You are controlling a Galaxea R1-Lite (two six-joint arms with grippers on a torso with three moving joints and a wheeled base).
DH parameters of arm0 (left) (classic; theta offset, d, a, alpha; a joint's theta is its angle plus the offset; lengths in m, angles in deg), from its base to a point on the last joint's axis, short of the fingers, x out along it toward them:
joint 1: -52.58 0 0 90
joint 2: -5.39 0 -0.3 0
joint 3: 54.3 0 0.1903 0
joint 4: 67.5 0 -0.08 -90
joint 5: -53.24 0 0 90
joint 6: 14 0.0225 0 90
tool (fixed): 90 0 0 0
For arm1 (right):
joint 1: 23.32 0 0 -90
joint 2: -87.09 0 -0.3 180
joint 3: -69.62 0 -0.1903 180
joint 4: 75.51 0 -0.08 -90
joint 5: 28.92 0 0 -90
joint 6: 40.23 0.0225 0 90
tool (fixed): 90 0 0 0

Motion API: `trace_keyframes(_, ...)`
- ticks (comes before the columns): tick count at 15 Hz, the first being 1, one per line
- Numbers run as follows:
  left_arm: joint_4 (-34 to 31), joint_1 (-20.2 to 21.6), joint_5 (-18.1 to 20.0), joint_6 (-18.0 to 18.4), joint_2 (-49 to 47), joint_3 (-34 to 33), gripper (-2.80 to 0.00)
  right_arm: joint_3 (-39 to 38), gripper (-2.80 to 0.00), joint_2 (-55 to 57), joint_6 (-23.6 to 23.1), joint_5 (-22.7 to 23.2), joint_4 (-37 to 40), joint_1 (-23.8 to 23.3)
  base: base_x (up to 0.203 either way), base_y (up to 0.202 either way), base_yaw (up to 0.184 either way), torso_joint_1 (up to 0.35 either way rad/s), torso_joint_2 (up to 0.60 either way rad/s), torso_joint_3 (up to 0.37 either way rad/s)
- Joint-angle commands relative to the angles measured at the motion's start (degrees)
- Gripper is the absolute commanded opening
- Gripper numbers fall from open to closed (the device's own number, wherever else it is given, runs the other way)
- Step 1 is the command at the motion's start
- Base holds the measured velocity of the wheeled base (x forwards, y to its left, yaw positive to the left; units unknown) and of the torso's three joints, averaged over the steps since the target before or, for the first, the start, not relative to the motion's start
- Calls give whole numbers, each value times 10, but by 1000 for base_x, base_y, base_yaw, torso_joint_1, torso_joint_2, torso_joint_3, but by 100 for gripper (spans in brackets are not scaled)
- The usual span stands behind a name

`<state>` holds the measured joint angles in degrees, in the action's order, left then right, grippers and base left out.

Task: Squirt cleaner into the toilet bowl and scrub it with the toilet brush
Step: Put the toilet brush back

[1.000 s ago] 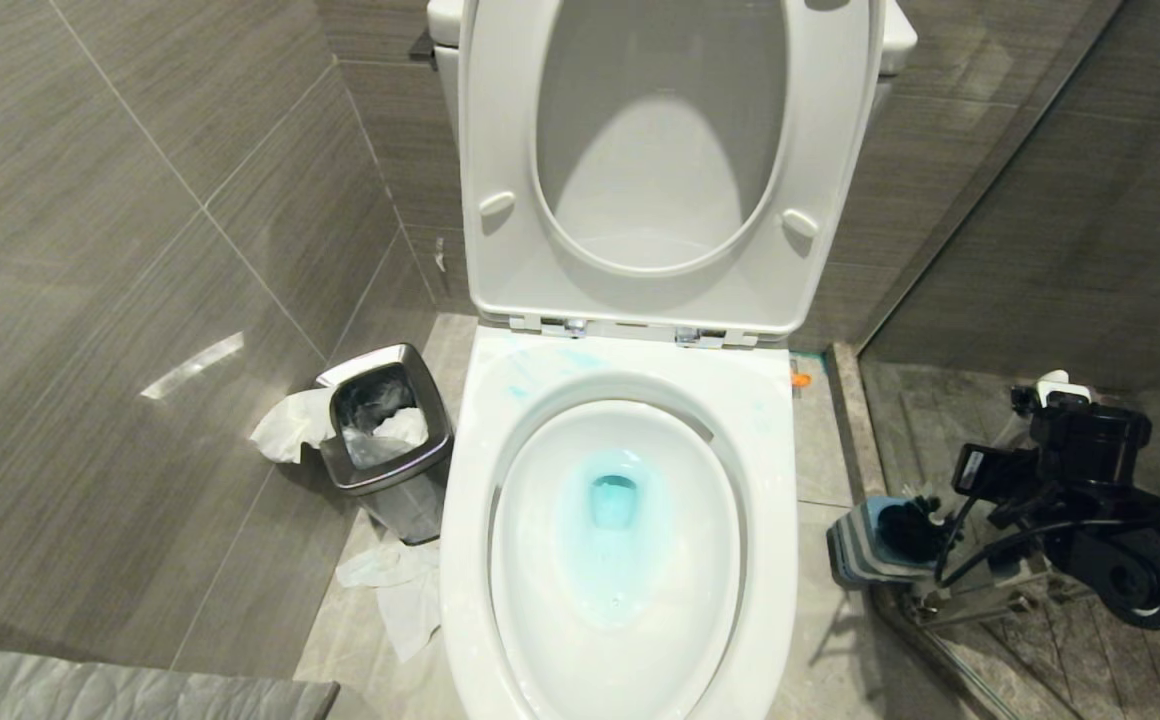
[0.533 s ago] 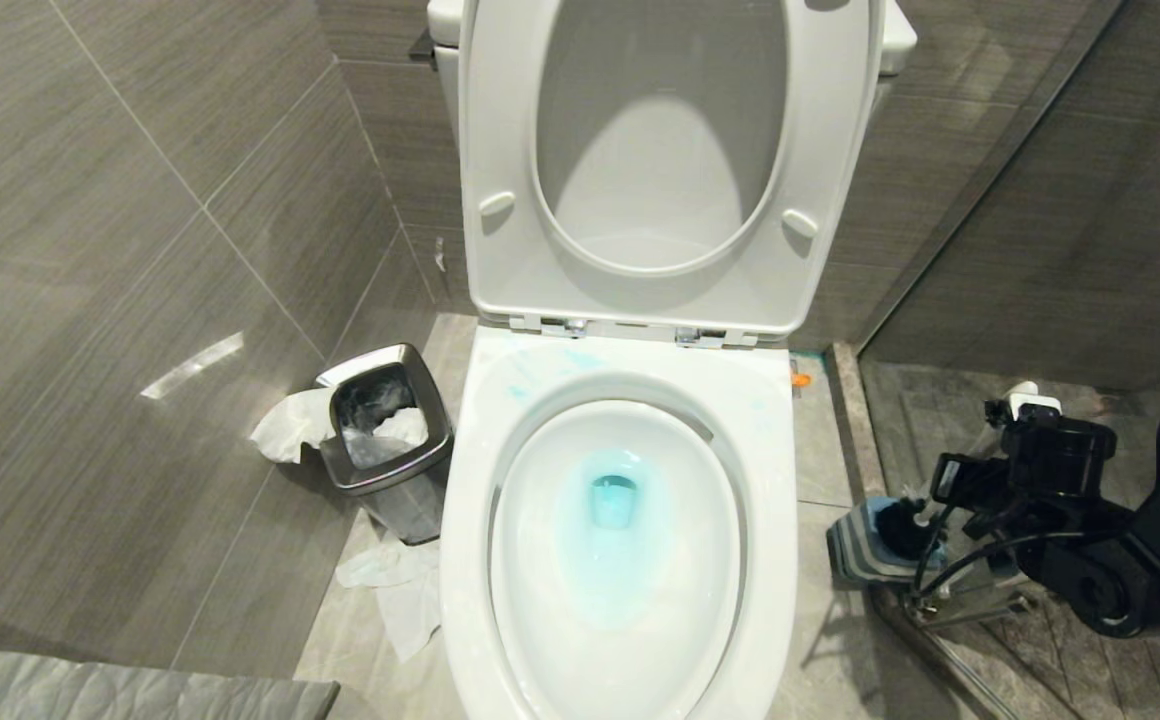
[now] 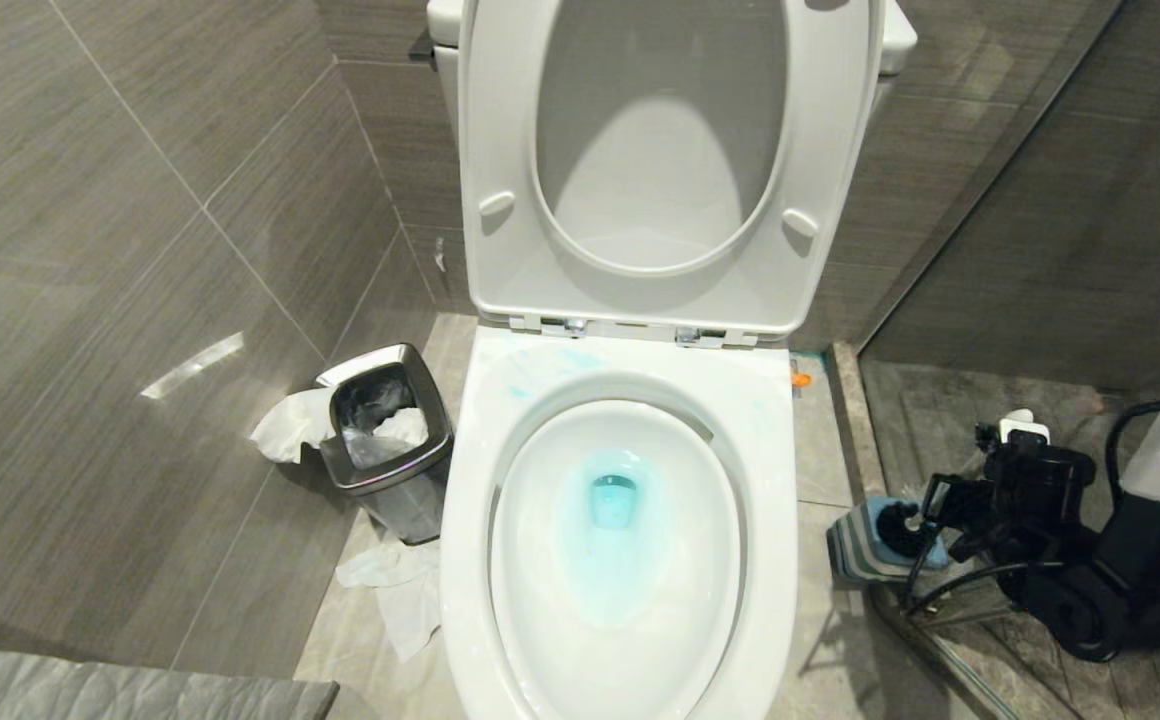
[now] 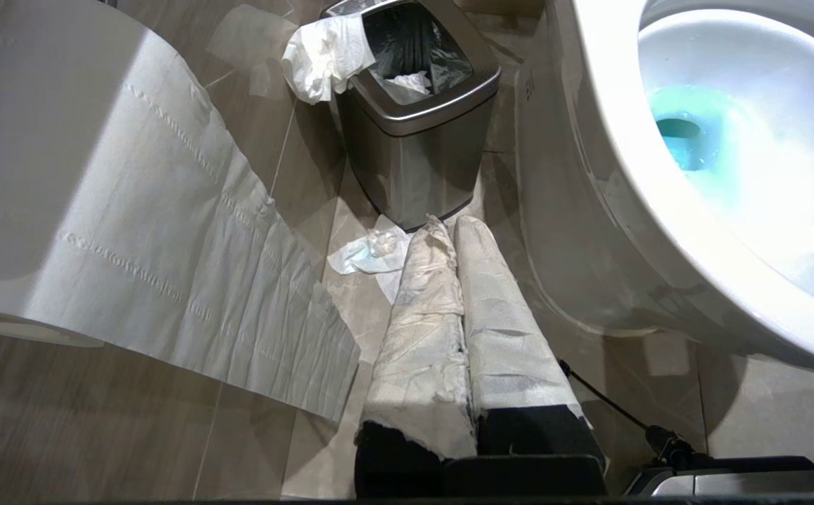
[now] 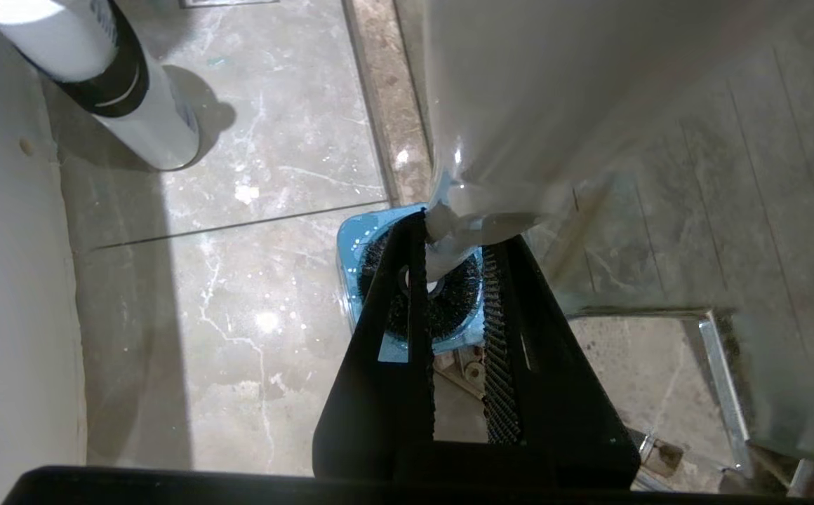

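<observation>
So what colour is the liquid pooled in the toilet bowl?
Turquoise-blue cleaner pooled in the white toilet bowl; clearest in the head view.

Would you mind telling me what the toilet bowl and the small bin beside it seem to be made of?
The toilet bowl looks like glossy white ceramic, judging by its sharp highlights. The bin appears to be brushed steel: grey, metallic, with soft reflections on its sides and rim.

Open white toilet bowl (image 3: 770,450) holds a turquoise cleaner (image 3: 612,520) pool; toilet brush (image 3: 898,528) sits in its holder.
</observation>
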<state>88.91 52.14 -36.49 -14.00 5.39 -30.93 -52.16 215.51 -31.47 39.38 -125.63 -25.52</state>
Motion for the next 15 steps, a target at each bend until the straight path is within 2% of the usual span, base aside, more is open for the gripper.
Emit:
trace_keyframes(1,0,0,0,0,-1,0,-280,-8,-280,20,0,0,-15,0,0,0,0,0,0,0)
trace_keyframes(10,0,0,0,0,-1,0,-280,0,-280,36,-1,0,-32,-1,0,0,0,0,0,0)
trace_keyframes(11,0,0,0,0,-1,0,-280,0,-121,36,-4,0,-38,-1,0,0,0,0,0,0)
trace_keyframes(12,0,0,0,0,-1,0,-280,-5,0,33,-9,0,-39,-1,0,0,0,0,0,0)
trace_keyframes(15,0,0,0,0,-1,0,-280,-36,0,6,-16,17,-40,-1,0,0,0,0,0,0)
